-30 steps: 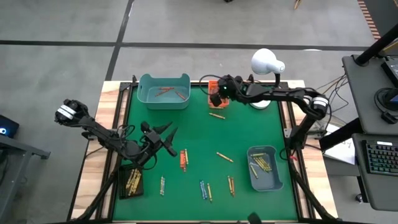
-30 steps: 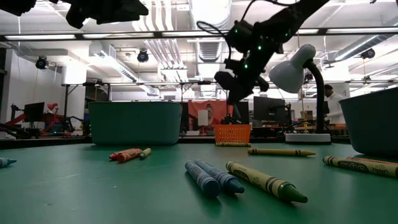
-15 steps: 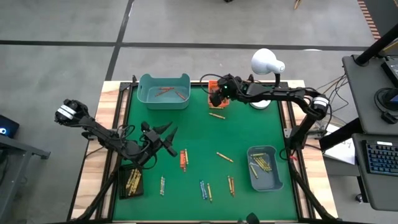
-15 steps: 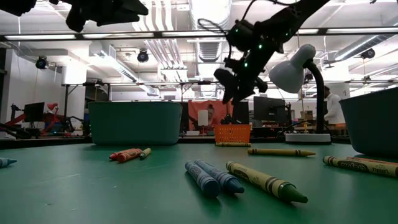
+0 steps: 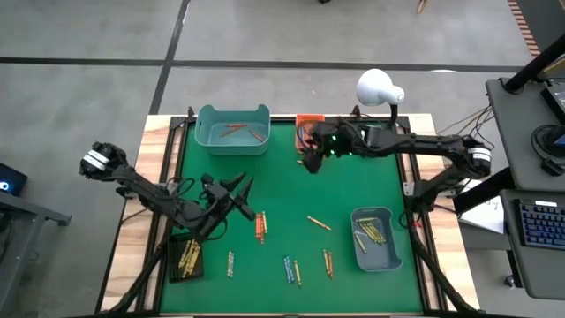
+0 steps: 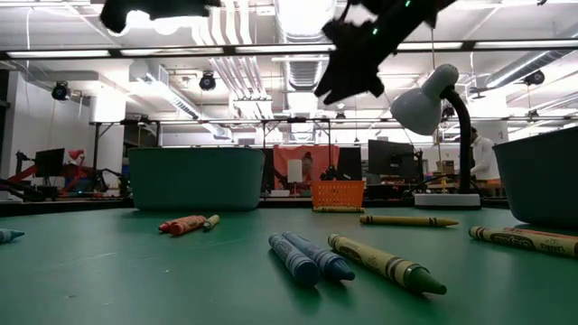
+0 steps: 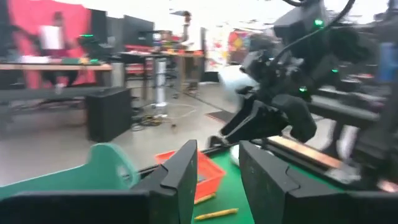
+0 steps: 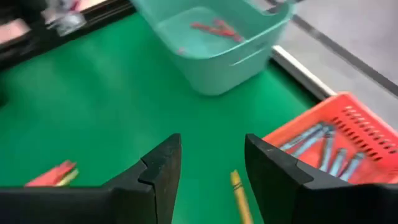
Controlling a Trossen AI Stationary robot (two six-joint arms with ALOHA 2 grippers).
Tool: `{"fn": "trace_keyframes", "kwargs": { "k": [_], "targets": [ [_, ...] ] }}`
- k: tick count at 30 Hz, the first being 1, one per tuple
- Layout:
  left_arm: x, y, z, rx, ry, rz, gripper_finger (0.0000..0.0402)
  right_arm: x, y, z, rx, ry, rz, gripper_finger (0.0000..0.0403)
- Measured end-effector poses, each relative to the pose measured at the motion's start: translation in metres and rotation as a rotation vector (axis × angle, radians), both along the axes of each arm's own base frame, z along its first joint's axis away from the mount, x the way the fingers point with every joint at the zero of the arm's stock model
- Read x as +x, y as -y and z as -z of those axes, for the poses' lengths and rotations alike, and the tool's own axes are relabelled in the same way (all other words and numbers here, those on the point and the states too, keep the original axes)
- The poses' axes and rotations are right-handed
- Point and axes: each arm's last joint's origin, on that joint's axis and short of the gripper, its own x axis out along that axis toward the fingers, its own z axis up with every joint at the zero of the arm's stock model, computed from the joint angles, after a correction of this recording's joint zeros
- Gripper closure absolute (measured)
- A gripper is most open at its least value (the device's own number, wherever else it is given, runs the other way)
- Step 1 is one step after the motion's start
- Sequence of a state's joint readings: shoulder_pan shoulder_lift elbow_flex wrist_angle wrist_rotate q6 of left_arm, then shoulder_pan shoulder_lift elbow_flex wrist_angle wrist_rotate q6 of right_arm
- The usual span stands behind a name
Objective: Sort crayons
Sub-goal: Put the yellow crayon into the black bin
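Note:
Crayons lie scattered on the green mat: an orange-red pair (image 5: 260, 228), a yellow one (image 5: 319, 223), blue ones (image 5: 289, 268) and a green-tipped one (image 6: 384, 264). My right gripper (image 5: 309, 162) hangs open above the mat just near of the orange basket (image 5: 309, 124), holding nothing. A yellow crayon (image 8: 239, 193) lies on the mat below it. My left gripper (image 5: 249, 200) hovers open and without a load over the mat's left half, left of the orange-red pair.
A teal bin (image 5: 232, 128) with red crayons stands at the far left. The orange basket (image 8: 323, 130) holds blue crayons. A blue-grey bin (image 5: 375, 237) of yellow crayons sits near right, a black tray (image 5: 187, 256) near left, and a white lamp (image 5: 378, 88) at the far right.
My right gripper has drawn back from over the orange basket toward the table's near edge and has risen.

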State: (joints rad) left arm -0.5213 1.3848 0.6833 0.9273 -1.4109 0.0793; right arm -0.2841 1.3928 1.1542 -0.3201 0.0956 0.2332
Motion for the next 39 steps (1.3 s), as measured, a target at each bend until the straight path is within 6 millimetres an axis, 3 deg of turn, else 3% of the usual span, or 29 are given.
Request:
{"fn": "trace_keyframes", "kwargs": {
  "k": [7,12,16,25,32,39],
  "targets": [
    [0.015,0.010,0.001,0.047,-0.074,0.174,0.0307,-0.006,-0.050,-0.006,0.021,-0.064,-0.145,0.0250],
    [0.023,0.012,0.012,-0.017,-0.206,0.381,0.0307,-0.006,-0.082,0.005,0.099,-0.146,-0.192,0.0247],
    [0.022,0.007,0.015,-0.145,-0.373,0.385,0.0307,-0.004,-0.101,0.021,0.184,-0.243,-0.204,0.0242],
    [0.002,-0.001,0.002,-0.285,-0.624,0.252,0.0306,0.003,-0.128,0.066,0.270,-0.494,-0.188,0.0230],
    [0.002,-0.002,0.000,-0.271,-0.635,0.248,0.0306,0.011,-0.141,0.096,0.325,-0.600,-0.159,0.0232],
    [0.003,-0.001,-0.001,-0.264,-0.606,0.240,0.0306,0.028,-0.147,0.113,0.329,-0.649,-0.178,0.0233]
  ]
}}
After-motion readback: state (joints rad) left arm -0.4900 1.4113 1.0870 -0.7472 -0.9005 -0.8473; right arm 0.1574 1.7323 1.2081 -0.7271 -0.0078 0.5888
